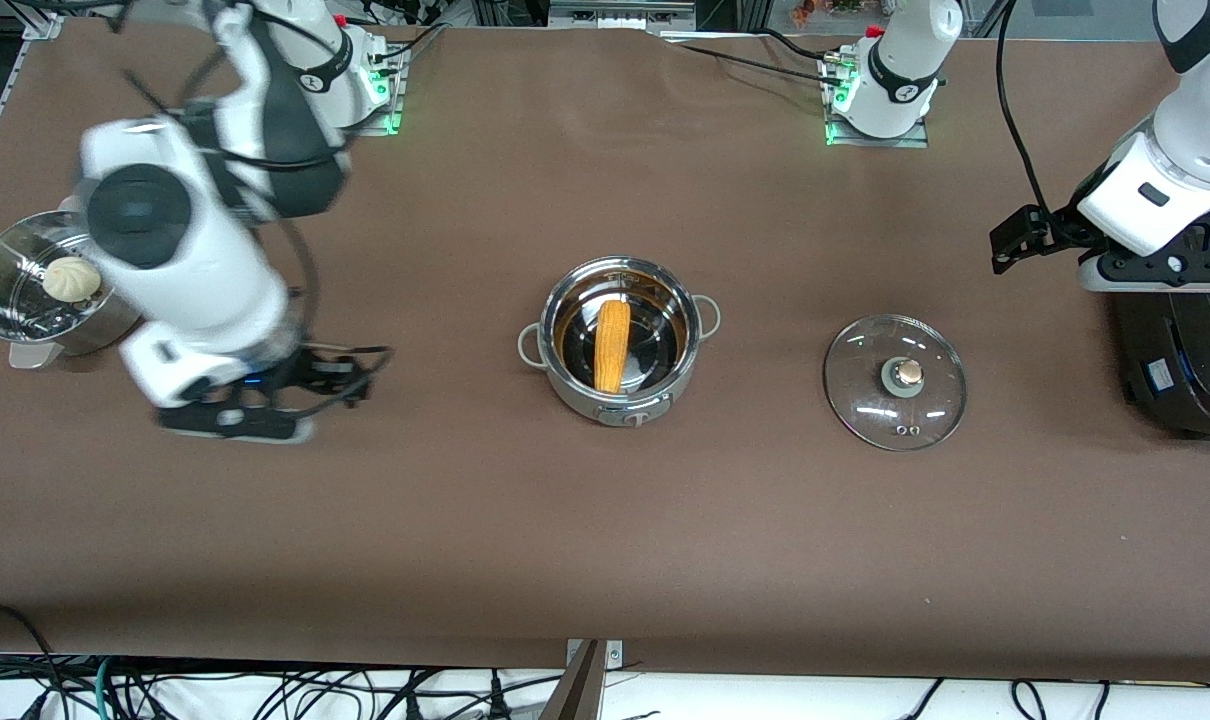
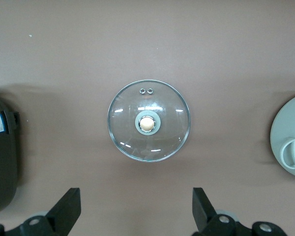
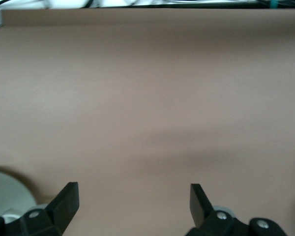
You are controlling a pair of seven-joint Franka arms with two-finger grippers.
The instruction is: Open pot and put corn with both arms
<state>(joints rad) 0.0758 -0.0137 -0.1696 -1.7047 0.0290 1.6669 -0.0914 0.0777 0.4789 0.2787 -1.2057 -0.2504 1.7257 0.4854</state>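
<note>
The steel pot stands open at the table's middle. The yellow-orange corn lies inside it. Its glass lid lies flat on the table beside the pot, toward the left arm's end, knob up. My left gripper is open and empty, up in the air by the black cooker. The left wrist view shows the lid past the open left gripper, and the pot's edge. My right gripper is open and empty over bare table beside the steamer basket; it also shows in the right wrist view.
A perforated steel steamer basket with a bun stands at the right arm's end. A big black cooker stands at the left arm's end and shows in the left wrist view. Brown cloth covers the table.
</note>
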